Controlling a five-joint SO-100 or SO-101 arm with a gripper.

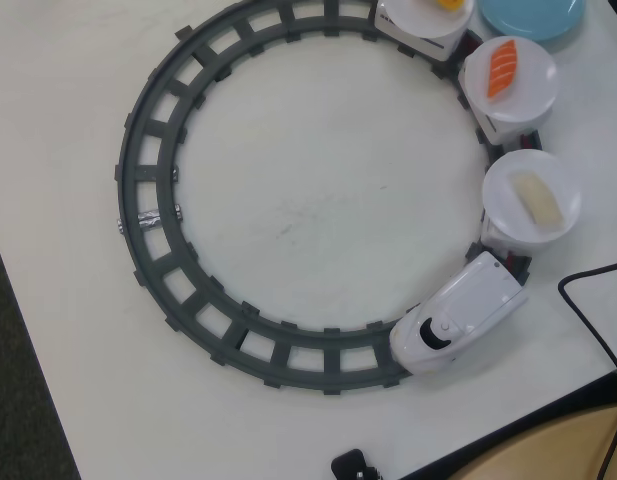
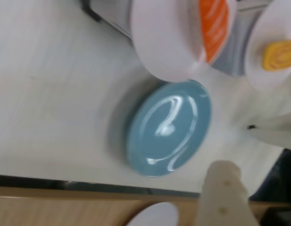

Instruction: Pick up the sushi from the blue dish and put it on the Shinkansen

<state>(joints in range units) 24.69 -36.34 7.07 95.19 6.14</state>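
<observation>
The salmon sushi (image 1: 501,67) lies on the round white plate (image 1: 533,95) of the middle car of the Shinkansen (image 1: 458,318), which stands on the right side of the track. The blue dish (image 1: 533,15) is at the top right edge and looks bare. In the wrist view, the blue dish (image 2: 169,127) lies empty below the plate (image 2: 159,37) that carries the sushi (image 2: 215,23). My gripper (image 2: 239,148) is open and empty beside the dish, with one finger (image 2: 223,188) at the bottom and the other (image 2: 277,134) at the right. It is not in the overhead view.
A grey circular track (image 1: 148,170) fills the table. A pale piece (image 1: 538,200) lies on the car plate behind the nose, a yellow piece (image 1: 448,4) on the rear car's plate (image 2: 279,54). A black cable (image 1: 588,300) runs along the right edge. The table's edge is at the lower right.
</observation>
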